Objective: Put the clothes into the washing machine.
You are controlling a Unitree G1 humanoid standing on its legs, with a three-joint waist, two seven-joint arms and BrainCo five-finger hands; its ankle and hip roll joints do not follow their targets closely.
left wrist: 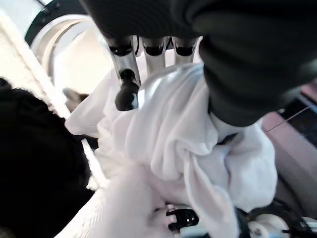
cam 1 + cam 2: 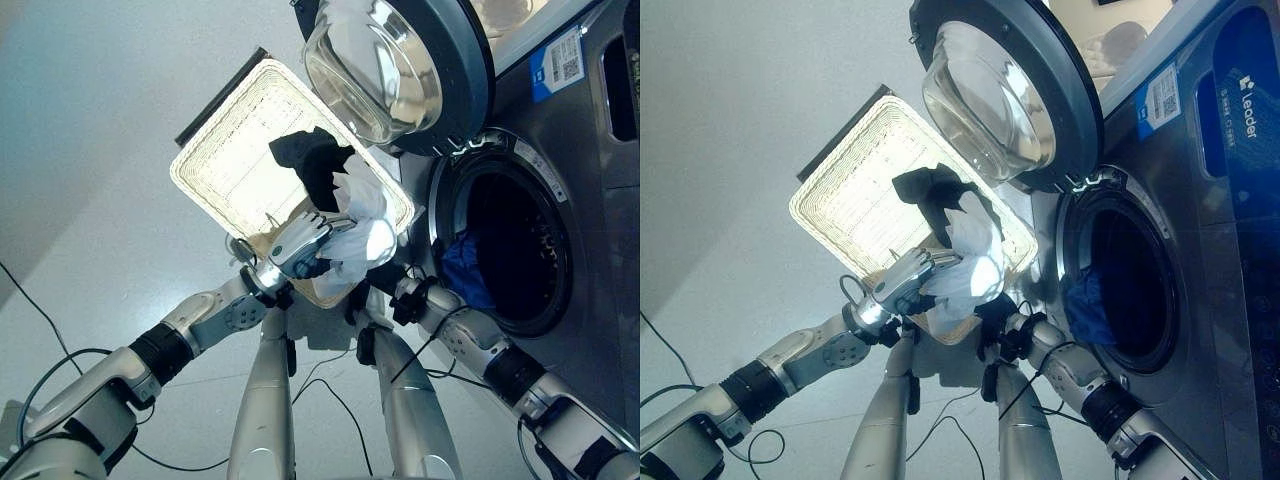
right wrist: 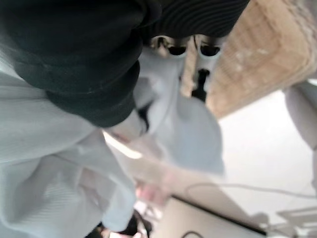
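A white garment hangs over the near corner of a pale wicker laundry basket, and a black garment lies in the basket just behind it. My left hand is on the left side of the white garment, with its fingers curled into the cloth. My right hand sits under the same cloth on the washer side, its fingers bent against the fabric. The washing machine drum is open, with a blue garment at its mouth.
The washer's round glass door stands swung open above the basket's far right corner. The machine's grey front panel fills the right side. Pale floor lies to the left of the basket.
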